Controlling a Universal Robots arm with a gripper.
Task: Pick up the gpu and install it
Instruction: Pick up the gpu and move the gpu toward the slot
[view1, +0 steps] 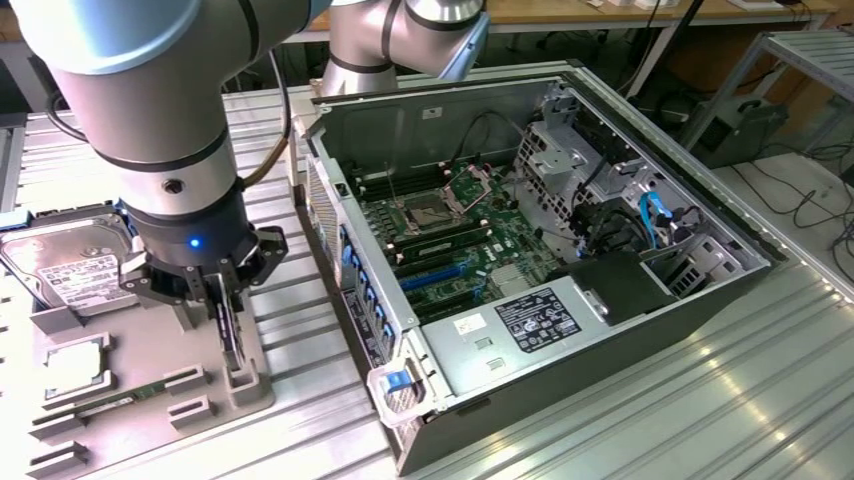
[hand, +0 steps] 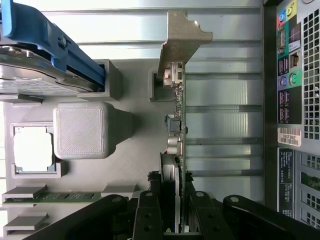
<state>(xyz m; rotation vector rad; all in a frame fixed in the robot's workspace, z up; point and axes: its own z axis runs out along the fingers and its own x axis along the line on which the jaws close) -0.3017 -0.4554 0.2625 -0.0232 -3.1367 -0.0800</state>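
The gpu (view1: 231, 345) stands on edge in a slot of the grey holder tray (view1: 147, 350) at the exterior view's left. In the wrist view the gpu (hand: 177, 115) is a thin dark card seen edge-on, with its silver end bracket (hand: 182, 45) at the far end and the round fan partly showing between the fingers. My gripper (view1: 220, 300) comes straight down over the card. Its black fingers (hand: 148, 215) press both faces, so the gripper (hand: 172, 220) is shut on the card. The card's lower edge still appears to rest in the holder.
The open computer case (view1: 534, 250) lies at the exterior view's right, motherboard and blue slot (view1: 427, 275) exposed; its rear panel (hand: 295, 100) is close to the card. The tray (hand: 135, 165) also holds a hard drive (view1: 74, 265), a processor (view1: 74, 365) and a memory stick (view1: 127, 400).
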